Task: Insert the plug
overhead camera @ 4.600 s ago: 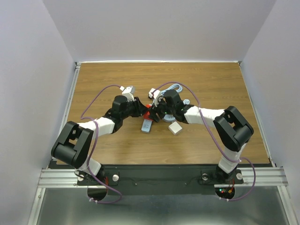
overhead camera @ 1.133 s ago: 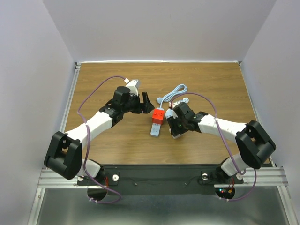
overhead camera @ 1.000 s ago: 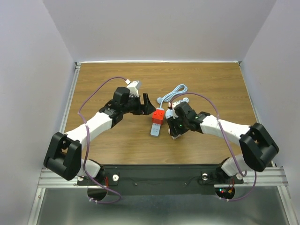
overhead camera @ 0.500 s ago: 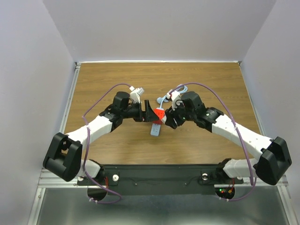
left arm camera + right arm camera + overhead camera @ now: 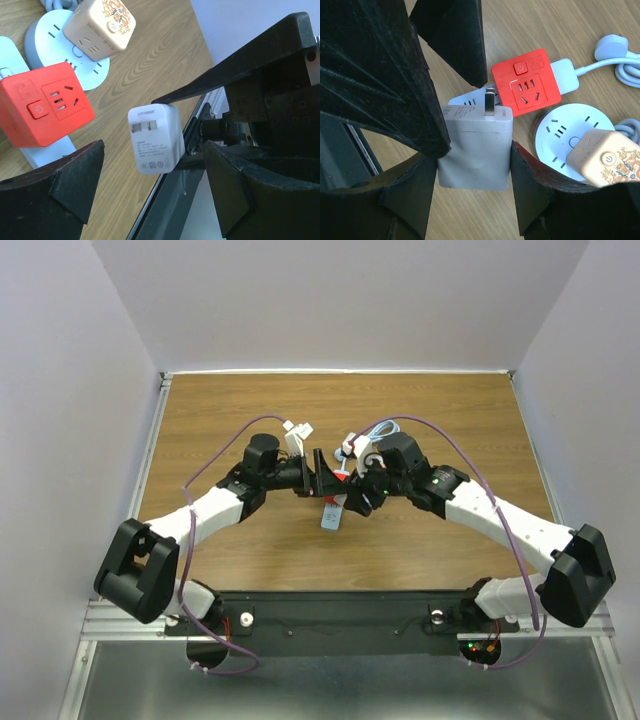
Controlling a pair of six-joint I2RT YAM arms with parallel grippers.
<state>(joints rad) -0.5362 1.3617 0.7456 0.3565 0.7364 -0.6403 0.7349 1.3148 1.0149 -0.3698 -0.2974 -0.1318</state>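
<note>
My right gripper [image 5: 475, 150] is shut on the white plug [image 5: 475, 145], gripping its two sides, with the prongs [image 5: 490, 101] pointing away from the wrist. The plug hangs above the wood, just short of the red cube socket [image 5: 525, 90], which sits on a white power strip [image 5: 566, 75]. In the left wrist view the plug [image 5: 154, 137] shows its pronged face, to the right of the red socket [image 5: 45, 110]. My left gripper [image 5: 150, 192] stands open, its fingers [image 5: 60, 182] apart and empty, facing the plug. From above, both grippers [image 5: 322, 477] [image 5: 358, 496] meet over the red socket [image 5: 340, 478].
A round white socket [image 5: 560, 130] carries a beige patterned cube [image 5: 605, 160] beside the red one. A white cable with a plug end [image 5: 612, 47] coils behind them. The power strip [image 5: 331, 517] pokes out toward the near edge. Purple arm cables [image 5: 215, 445] arch over the table.
My right arm has lifted from the table and swung left with the plug toward the red socket. The left gripper has moved right and closer to it.
</note>
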